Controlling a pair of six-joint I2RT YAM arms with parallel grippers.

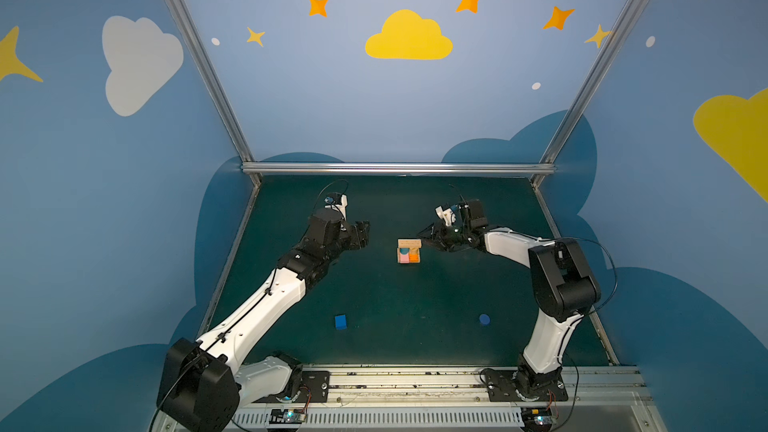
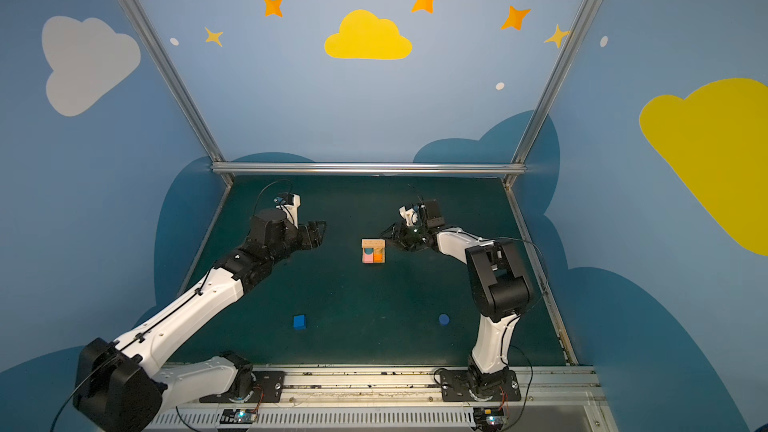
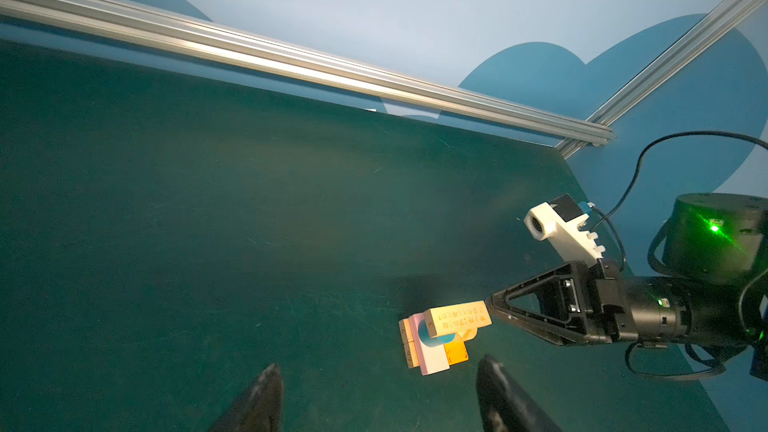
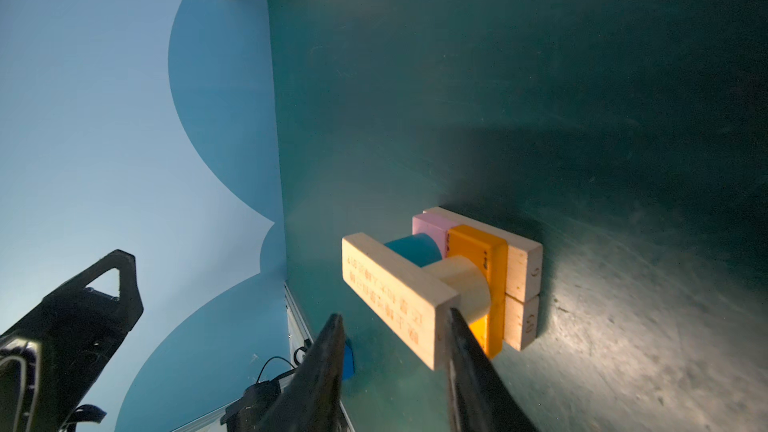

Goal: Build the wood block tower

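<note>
The right gripper (image 1: 420, 238) is hovering at the tower's (image 1: 409, 252) 3 o'clock, jaws spread beside its top bar (image 4: 395, 297). The left gripper (image 1: 365, 234) is hanging at 9 o'clock, jaws spread.

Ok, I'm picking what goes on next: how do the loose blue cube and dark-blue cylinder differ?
The blue cube is boxy and brighter; the dark-blue cylinder is round and darker. The cube lies left in both top views, the cylinder right. Both sit loose, apart from the tower.

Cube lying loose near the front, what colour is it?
The cube is blue, clearest in a top view.
</note>
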